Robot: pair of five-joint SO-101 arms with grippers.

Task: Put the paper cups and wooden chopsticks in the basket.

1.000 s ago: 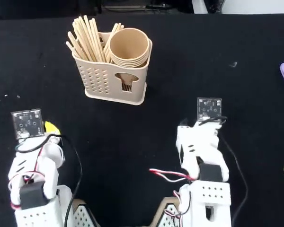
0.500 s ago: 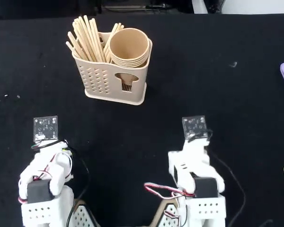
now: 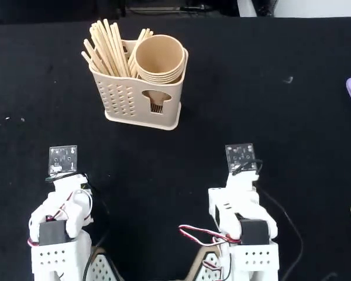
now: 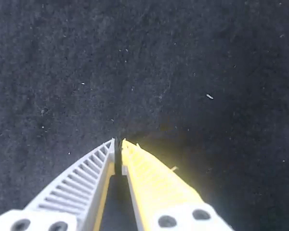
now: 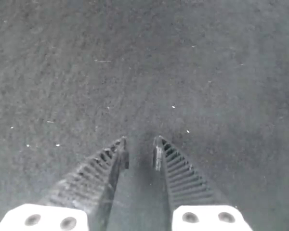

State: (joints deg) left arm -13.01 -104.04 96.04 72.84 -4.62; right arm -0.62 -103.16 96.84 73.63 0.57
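Hand L closed, hand R ajar

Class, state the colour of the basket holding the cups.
Beige basket, clearest in the high view.

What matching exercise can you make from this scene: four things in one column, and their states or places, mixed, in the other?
1 paper cups
2 wooden chopsticks
3 left gripper
4 right gripper

A shut, holding nothing
B nested stack in the basket
C slightly open, holding nothing
D leaning bundle in the basket

Pairs: 1-B; 2-D; 3-A; 4-C
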